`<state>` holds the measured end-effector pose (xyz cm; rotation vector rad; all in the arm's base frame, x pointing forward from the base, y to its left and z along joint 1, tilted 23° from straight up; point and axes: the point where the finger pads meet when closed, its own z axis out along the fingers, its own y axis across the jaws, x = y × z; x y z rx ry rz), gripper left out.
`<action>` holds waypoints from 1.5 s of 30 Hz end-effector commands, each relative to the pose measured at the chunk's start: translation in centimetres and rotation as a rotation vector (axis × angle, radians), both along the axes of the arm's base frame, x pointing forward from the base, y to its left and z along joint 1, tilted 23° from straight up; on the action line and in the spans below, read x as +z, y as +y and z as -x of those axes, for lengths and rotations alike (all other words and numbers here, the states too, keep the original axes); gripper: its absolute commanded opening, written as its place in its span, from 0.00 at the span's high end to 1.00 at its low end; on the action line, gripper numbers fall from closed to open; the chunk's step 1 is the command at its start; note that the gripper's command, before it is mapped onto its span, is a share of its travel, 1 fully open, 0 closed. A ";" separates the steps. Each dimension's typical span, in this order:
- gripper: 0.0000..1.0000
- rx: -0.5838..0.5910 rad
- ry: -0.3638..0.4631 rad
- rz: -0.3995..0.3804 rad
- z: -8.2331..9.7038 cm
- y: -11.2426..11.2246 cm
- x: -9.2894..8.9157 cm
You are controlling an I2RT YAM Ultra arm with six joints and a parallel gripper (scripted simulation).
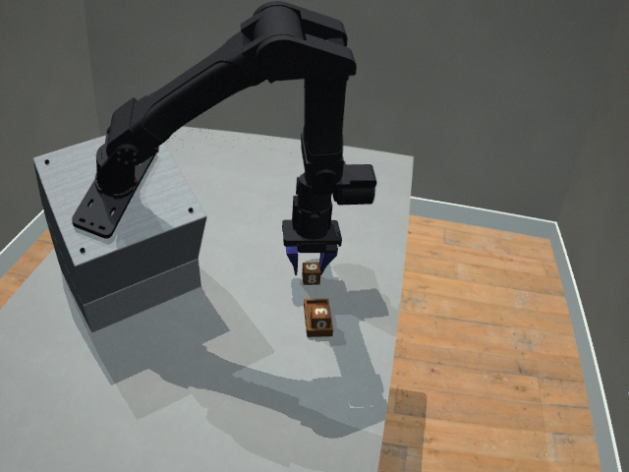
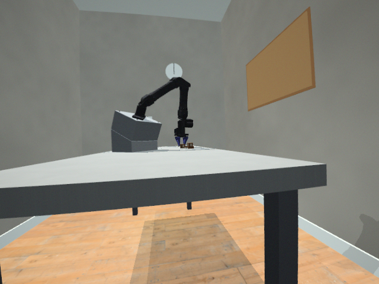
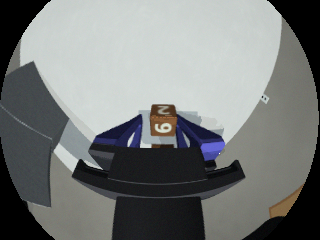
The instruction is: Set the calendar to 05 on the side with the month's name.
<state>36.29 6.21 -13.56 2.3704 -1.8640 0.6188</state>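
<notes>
My gripper [image 1: 309,272] [image 2: 181,145] [image 3: 158,118] points down, its blue fingers partly open around the loose brown cube [image 1: 311,276] [image 3: 163,125] without gripping it. In the top view this cube stands on the table behind the tray, a sideways 6 or 9 on top and an 8 on the side facing that camera. The wrist view shows a 2 on another side. The brown tray [image 1: 319,333] lies on the table. The other cube [image 1: 320,316] [image 2: 190,144] stands in it, a sideways 3 on top and a 0 on the side facing the top camera. No month's name is readable.
The grey pedestal [image 1: 146,274] [image 2: 143,132] [image 3: 25,135] carrying the arm stands left of the cubes. The table's edge [image 1: 403,284] runs to their right, with wooden floor beyond it. The arm's shadow falls around the tray.
</notes>
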 end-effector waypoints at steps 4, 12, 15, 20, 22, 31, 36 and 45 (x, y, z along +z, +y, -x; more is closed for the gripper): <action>0.53 0.012 -0.024 -0.021 -1.0 0.5 0.1; 0.53 0.012 -0.024 -0.021 -1.0 0.5 -0.1; 0.53 0.012 -0.024 -0.021 -1.0 0.5 -0.1; 0.53 0.012 -0.024 -0.021 -1.0 0.5 -0.1; 0.53 0.012 -0.024 -0.021 -1.0 0.5 -0.1; 0.53 0.012 -0.024 -0.021 -1.0 0.5 -0.1; 0.53 0.012 -0.024 -0.021 -1.0 0.5 -0.1; 0.73 0.012 -0.024 -0.021 -1.0 0.5 -0.1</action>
